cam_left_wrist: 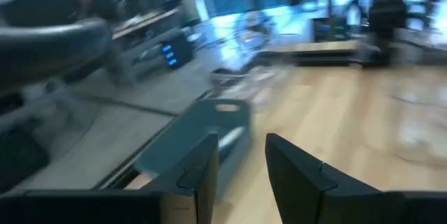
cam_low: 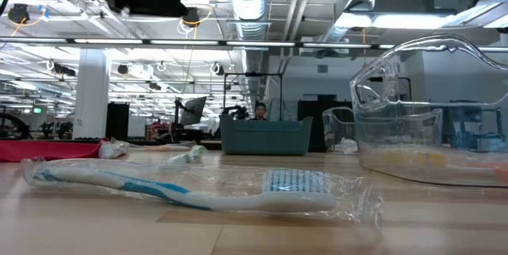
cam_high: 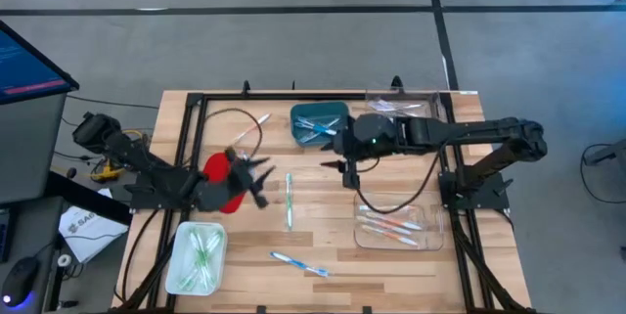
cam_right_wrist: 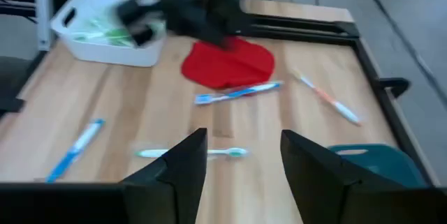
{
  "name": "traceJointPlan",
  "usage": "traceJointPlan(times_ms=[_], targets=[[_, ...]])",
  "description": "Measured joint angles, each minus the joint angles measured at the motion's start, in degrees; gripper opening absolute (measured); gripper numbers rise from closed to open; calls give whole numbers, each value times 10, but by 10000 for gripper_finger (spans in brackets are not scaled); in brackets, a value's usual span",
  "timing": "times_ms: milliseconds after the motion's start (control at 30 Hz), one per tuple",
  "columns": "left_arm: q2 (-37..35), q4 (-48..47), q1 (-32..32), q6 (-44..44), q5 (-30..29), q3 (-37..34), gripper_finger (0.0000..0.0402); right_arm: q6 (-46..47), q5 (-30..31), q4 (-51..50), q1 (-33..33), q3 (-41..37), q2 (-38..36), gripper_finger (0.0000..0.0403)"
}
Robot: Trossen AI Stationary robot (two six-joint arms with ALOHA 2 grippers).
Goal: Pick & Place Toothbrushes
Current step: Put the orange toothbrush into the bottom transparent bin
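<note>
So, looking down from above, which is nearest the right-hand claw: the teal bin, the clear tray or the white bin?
From the right gripper:
1. Teal bin, just beyond it at the table's far edge.
2. Clear tray, on the near right side.
3. White bin, at the near left corner.

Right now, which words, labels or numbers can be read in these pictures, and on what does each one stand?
None can be read for sure.
White bag left of the table: dark print, too small to read.
Screen at far left: lines of text, too small.
Wrapped toothbrush in the low view: no lettering shows.
</note>
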Motion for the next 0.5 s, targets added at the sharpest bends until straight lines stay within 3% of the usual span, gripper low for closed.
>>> traceJointPlan(times_ms=[133,367,500], targets=[[-14,-33,97,-51,68,0,113,21,1,0,31,0,0,178],[-17,-138,289,-134,296,0,113,58,1,-75,74,-1,0,180],[-9,-152,372,-105,323,0,113,83,4,-46,92,-30,-2,178]])
